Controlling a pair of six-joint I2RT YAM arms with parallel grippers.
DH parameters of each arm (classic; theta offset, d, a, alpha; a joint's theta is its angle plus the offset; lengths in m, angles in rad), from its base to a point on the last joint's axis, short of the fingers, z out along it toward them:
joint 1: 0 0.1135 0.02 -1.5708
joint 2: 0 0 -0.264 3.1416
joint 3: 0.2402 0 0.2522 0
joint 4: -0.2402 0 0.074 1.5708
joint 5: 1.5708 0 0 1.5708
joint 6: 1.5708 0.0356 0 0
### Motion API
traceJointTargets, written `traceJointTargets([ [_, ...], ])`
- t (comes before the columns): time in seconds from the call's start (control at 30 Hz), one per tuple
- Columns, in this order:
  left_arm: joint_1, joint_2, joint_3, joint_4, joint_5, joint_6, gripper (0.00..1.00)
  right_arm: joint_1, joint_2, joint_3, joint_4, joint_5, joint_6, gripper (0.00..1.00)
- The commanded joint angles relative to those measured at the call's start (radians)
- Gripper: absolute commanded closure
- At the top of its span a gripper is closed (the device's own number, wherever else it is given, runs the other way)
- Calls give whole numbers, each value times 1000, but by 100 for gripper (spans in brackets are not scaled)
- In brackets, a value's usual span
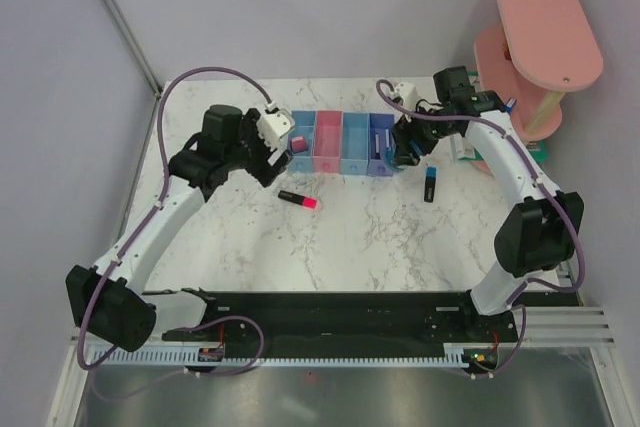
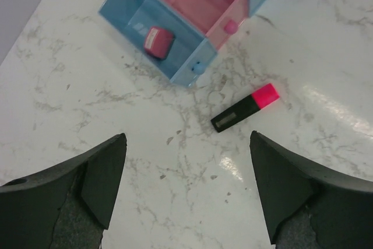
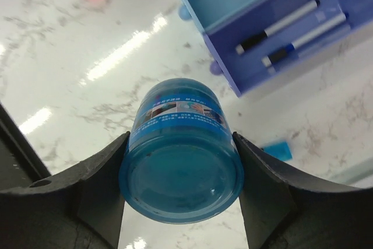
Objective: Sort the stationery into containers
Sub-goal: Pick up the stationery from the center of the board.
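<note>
Pink eraser [image 2: 158, 42] sits in blue tray [image 2: 128, 13], two pens [image 3: 280, 25] (side by side) in violet tray [image 3: 256, 77]; right gripper [image 3: 180, 144] pinches blue pot [image 3: 182, 170], left gripper [image 2: 186, 144] gapes.

Blue pot [image 3: 180, 161] gripped, pink highlighter [image 2: 245, 108] flat beside trays [image 1: 327, 137]

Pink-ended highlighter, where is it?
In the top view the pink-ended highlighter lies on the table, left of centre, just in front of the leftmost blue tray and pink tray.
</note>
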Motion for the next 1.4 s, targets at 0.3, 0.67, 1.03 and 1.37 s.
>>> traceJointTargets([
  [0.3, -236, -152, -39, 169, -28, 76, 0, -2, 202, 358, -107, -715, 212, 83],
  [0.67, -380, -134, -253, 732, -99, 180, 0, -4, 261, 393, 34, -1026, 406, 79],
  [1.03, -502, -66, -293, 988, -220, 235, 0, -4, 132, 209, 520, -1026, 824, 78],
  [1.37, -516, -34, -281, 1025, -215, 250, 0, -4, 115, 198, 410, -1027, 723, 77],
])
